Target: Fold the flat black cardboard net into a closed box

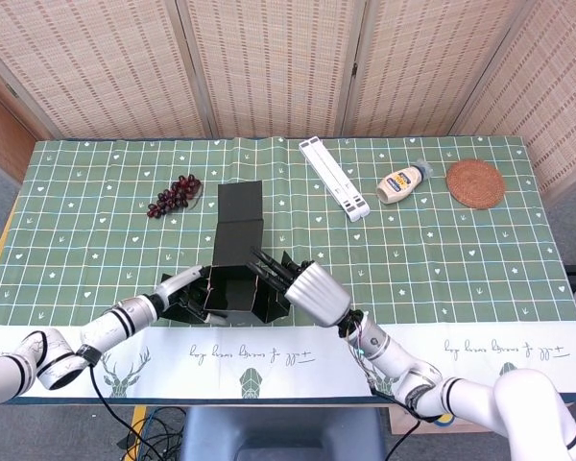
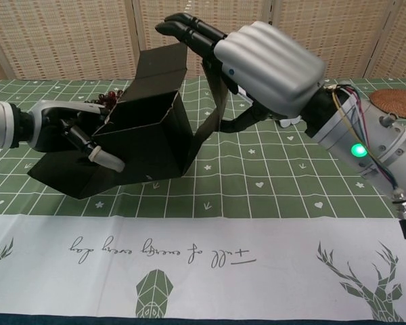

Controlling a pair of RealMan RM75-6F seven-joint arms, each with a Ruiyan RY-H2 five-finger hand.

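Chest view: black cardboard net (image 2: 145, 132) half-folded near the table's (image 2: 271, 223) front edge, left of centre. Gripped at its left side by left hand (image 2: 71, 135), thumb across the front wall. Pushed from the right by right hand (image 2: 257, 64), fingers (image 2: 189, 30) stretched flat together on the raised flap, clasping nothing.

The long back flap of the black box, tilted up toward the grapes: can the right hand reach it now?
Probably not at once. The right hand presses the right side panel of the black box, so it is busy. The back flap is tilted up beyond the box, with nothing lying on it.
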